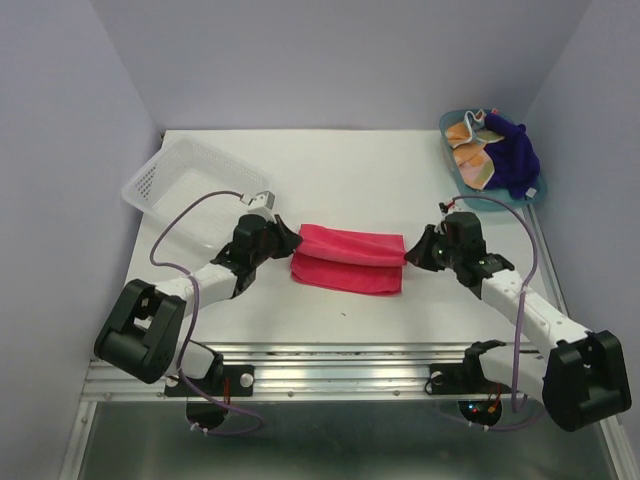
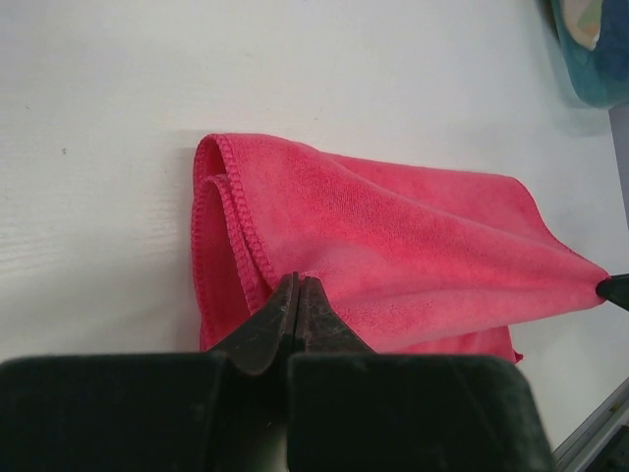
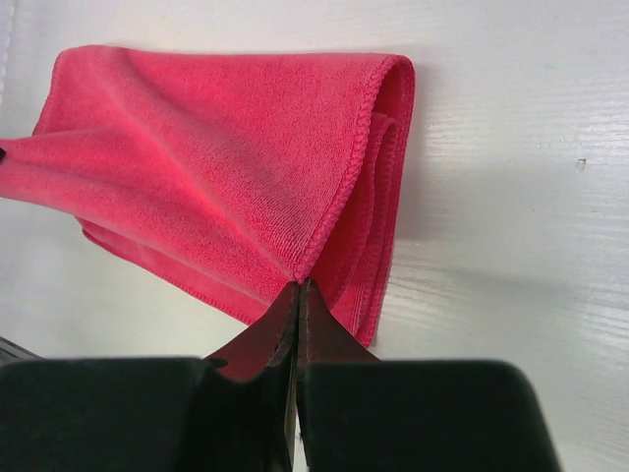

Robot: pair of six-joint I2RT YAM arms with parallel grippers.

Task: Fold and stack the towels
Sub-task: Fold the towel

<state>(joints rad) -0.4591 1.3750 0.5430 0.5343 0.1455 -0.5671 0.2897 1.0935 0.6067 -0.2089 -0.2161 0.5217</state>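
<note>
The pink-red towel (image 1: 348, 258) lies partly folded in the middle of the table, its upper layer lifted. My left gripper (image 1: 292, 240) is shut on the towel's left corner (image 2: 298, 277). My right gripper (image 1: 410, 250) is shut on its right corner (image 3: 299, 279). The towel shows in the left wrist view (image 2: 393, 246) and the right wrist view (image 3: 226, 167). The orange polka-dot towel (image 1: 472, 158) and the dark purple-blue towel (image 1: 515, 155) lie crumpled in the teal tray (image 1: 452, 170) at the back right.
A white perforated basket (image 1: 190, 180) stands at the back left. The table's front edge has a metal rail (image 1: 340, 370). Grey walls close in the back and sides.
</note>
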